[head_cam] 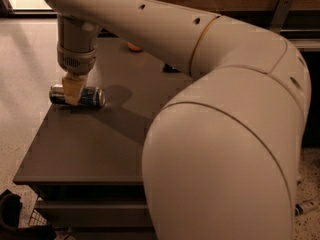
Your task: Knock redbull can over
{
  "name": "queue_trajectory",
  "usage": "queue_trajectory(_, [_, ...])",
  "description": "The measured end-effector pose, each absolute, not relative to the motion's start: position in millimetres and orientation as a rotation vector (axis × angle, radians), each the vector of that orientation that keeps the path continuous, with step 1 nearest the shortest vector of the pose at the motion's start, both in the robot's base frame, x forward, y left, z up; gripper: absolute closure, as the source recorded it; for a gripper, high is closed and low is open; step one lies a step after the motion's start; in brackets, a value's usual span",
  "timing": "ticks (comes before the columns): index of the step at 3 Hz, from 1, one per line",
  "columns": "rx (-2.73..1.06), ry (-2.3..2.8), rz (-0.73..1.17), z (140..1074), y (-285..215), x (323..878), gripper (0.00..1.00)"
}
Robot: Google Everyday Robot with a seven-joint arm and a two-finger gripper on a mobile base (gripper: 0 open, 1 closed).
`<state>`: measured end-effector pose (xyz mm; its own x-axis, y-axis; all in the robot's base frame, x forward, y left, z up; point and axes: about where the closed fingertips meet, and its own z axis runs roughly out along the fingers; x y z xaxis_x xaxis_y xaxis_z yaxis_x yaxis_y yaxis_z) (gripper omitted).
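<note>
A: What fills the view?

B: The pale arm [225,134], sweeping from five o'clock up to eleven; under it the dark surface [90,144].

A: And the redbull can [92,97]?

B: At about ten o'clock on the surface, close to its left edge; it lies on its side, long axis running nine to three, silver end toward nine, blue end toward three.

A: Where is the gripper [71,90]?

B: Pointing straight down over the can's middle, its tan tip across the can's near side; whether the jaws are apart, together or clamped on it, I cannot tell.

A: Anything smaller?

B: An orange [133,46] at twelve o'clock, partly hidden by the arm; a small dark item [170,68] near one o'clock.

A: So how far along?

B: I judge the knocking done, since the can is flat; what is left seems only to lift the gripper clear.
</note>
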<state>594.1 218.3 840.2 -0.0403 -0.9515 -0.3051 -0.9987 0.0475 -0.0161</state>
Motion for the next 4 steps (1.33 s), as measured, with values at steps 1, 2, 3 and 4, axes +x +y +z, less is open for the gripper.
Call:
queue_trajectory(1, [-2.001, 2.091, 0.296, 838.7, 218.9, 593.7, 0.38])
queue_trajectory(2, [-2.003, 2.091, 0.296, 837.2, 219.4, 593.3, 0.15])
queue_trajectory(3, [-2.006, 2.092, 0.297, 835.7, 220.0, 592.9, 0.00])
queue_trajectory(4, [-2.006, 2.092, 0.297, 835.6, 220.0, 592.9, 0.00])
